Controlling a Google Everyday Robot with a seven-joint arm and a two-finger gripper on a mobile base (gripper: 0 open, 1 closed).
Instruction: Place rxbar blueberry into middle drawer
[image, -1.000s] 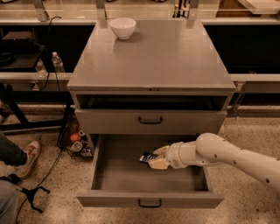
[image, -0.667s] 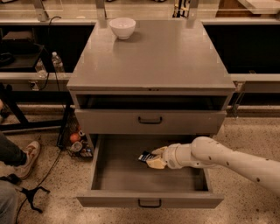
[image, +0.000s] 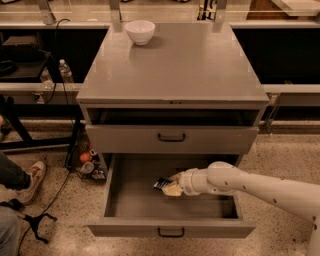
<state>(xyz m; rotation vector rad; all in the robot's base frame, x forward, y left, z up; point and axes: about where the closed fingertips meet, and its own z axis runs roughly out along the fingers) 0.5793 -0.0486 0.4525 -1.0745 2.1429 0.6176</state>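
Note:
The middle drawer (image: 125, 200) is the grey cabinet's lowest one, pulled wide open, with a plain grey inside. My gripper (image: 171, 189) reaches in from the right on a white arm (image: 250, 187) and sits low inside the drawer, near its middle. It is opening to release the rxbar blueberry (image: 161, 184), a small dark bar that sticks out to the left of the fingertips, just above the drawer floor.
A white bowl (image: 140, 31) stands at the back left of the cabinet top (image: 180, 65). The closed drawer front (image: 171, 137) sits one level higher, with an open slot above it. A person's legs and shoe (image: 30, 182), cables and a bottle (image: 65, 72) are at the left.
My gripper and the bar have moved slightly left and lower inside the drawer, and the gripper is opening. Nothing else has moved.

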